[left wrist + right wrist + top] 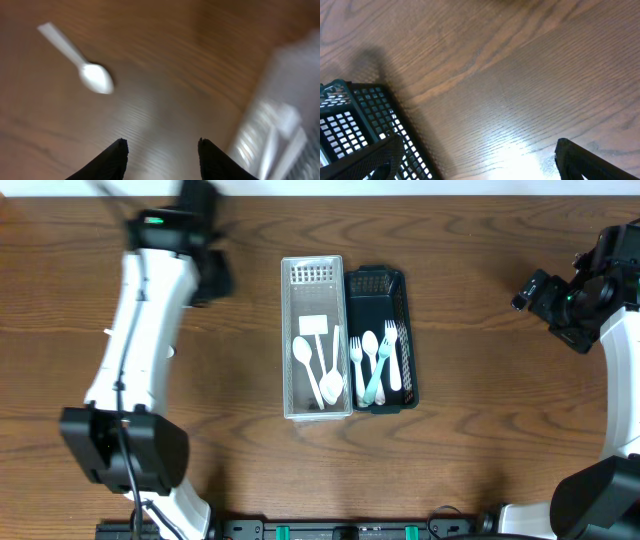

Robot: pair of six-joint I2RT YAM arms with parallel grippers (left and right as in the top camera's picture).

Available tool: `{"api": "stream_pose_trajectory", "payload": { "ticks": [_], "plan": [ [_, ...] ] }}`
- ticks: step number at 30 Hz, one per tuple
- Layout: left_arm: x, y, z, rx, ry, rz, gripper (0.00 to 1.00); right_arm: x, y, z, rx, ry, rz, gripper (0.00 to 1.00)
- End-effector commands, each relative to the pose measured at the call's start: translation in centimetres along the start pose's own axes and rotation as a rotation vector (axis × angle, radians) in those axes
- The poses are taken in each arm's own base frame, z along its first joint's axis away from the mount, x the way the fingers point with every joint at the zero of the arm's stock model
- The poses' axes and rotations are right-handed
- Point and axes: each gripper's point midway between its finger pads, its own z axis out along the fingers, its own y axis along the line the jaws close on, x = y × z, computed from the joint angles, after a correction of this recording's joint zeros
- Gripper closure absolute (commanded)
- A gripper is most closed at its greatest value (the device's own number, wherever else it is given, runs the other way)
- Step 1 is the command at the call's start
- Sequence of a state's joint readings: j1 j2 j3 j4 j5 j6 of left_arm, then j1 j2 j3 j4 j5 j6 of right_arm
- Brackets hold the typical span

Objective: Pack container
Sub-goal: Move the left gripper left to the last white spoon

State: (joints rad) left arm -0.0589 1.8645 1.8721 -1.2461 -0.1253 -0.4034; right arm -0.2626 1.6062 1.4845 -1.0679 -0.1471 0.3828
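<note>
- Two baskets sit side by side mid-frame in the overhead view. The white basket (pixel 313 273) holds spoons (pixel 310 360) and the green basket (pixel 375 280) holds forks (pixel 388 350), so most of the packing looks done.
- One loose spoon (pixel 95 77) lies on the table (pixel 175 50), upper left of your left wrist view and outside both baskets. That looks like what's left.
- Your left gripper (pixel 162 142) hangs over bare wood, fingers spread, nothing between them.
- Your right gripper (pixel 480 162) is spread wide and empty too, with the green basket's corner at the lower left of its view.
</note>
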Motion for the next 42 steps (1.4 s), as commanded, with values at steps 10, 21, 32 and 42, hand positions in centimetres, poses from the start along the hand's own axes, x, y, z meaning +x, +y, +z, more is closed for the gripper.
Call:
{"api": "stream_pose_trajectory", "payload": {
  "ticks": [10,21,32,42],
  "plan": [
    [0.7,15.0,8.2,-0.238,0.099,-0.93,0.39,0.6,-0.4,0.1,0.006,0.029,0.003,0.01],
    [2.1,16.5,14.7,-0.213,0.042,-0.979,0.37,0.8,-0.4,0.1,0.009,0.035,0.004,0.01],
    [3.0,16.3,17.8,-0.219,0.059,-0.941,0.37,1.8,-0.8,0.0,0.025,0.076,0.012,0.01],
    [3.9,15.6,20.7,-0.213,0.116,-0.952,0.36,2.9,-1.2,-0.1,0.043,0.122,0.019,0.01]
  ]
}}
